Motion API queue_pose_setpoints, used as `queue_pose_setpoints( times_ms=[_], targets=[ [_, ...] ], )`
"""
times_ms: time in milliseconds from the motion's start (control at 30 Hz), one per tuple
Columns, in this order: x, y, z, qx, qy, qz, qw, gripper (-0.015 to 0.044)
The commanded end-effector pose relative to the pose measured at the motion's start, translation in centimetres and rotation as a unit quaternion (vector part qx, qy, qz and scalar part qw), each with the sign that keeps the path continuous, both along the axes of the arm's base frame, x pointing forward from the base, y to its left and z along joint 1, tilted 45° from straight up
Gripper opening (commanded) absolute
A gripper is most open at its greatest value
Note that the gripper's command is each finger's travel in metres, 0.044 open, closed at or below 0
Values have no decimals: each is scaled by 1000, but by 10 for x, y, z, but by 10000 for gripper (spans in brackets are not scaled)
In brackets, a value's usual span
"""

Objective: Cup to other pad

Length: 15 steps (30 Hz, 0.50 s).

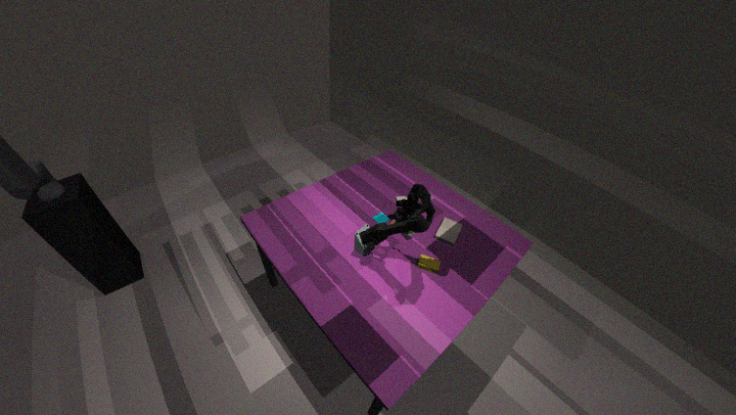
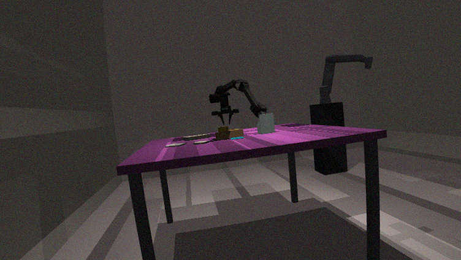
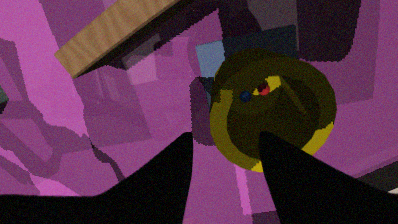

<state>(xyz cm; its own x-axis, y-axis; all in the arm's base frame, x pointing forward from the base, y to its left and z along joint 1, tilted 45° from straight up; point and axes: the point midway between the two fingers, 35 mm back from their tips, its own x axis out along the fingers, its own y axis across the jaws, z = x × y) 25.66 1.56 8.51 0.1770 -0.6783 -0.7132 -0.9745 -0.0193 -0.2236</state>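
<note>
purple planks make up the table [image 1: 391, 319], which fills the middle of the top view on a grey patterned floor. the dark arm [image 1: 396, 226] lies across the table's upper middle, bent over near a small cyan pad [image 1: 381, 217]. right of the arm sits a pale tile [image 1: 448, 229], and below it a yellow block [image 1: 429, 263]. a tall black pedestal [image 1: 82, 232] stands at the far left of the frame. the cup is hidden by the arm in this view.

seen from the exterior, the table [image 2: 200, 154] stands on dark legs in the centre. the arm [image 2: 238, 90] arches up from a grey base [image 2: 265, 123] and points its gripper [image 2: 225, 122] straight down, just above the brownish-yellow cup [image 2: 222, 133]. a wooden block [image 2: 236, 132] lies just right of the cup, with the cyan pad [image 2: 236, 138] at its foot. flat pale tiles [image 2: 175, 145] lie toward the left of the table top. the black pedestal [image 2: 327, 135] rises behind the table's right side.

the wrist view looks down into the cup [image 3: 272, 112], upper right of centre, upright, with a blue marble [image 3: 245, 96] and a red marble [image 3: 263, 89] a small gap apart on its floor. the two dark fingers rise from the bottom edge, partly closed and apart, one left of the cup and one overlapping its lower rim; nothing is held between them. a wooden block [image 3: 107, 32] slants across the upper left. a pale blue patch [image 3: 210, 55] shows just above the cup's rim.
</note>
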Motion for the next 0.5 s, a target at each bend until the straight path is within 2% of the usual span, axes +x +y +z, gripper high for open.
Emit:
queue_pose_setpoints(
  times_ms=[0,467],
  targets=[
    [0,-6,-5,-4,3,1,1000,167],
    [4,-21,-21,-4,3,1,1000,167]
  ],
)
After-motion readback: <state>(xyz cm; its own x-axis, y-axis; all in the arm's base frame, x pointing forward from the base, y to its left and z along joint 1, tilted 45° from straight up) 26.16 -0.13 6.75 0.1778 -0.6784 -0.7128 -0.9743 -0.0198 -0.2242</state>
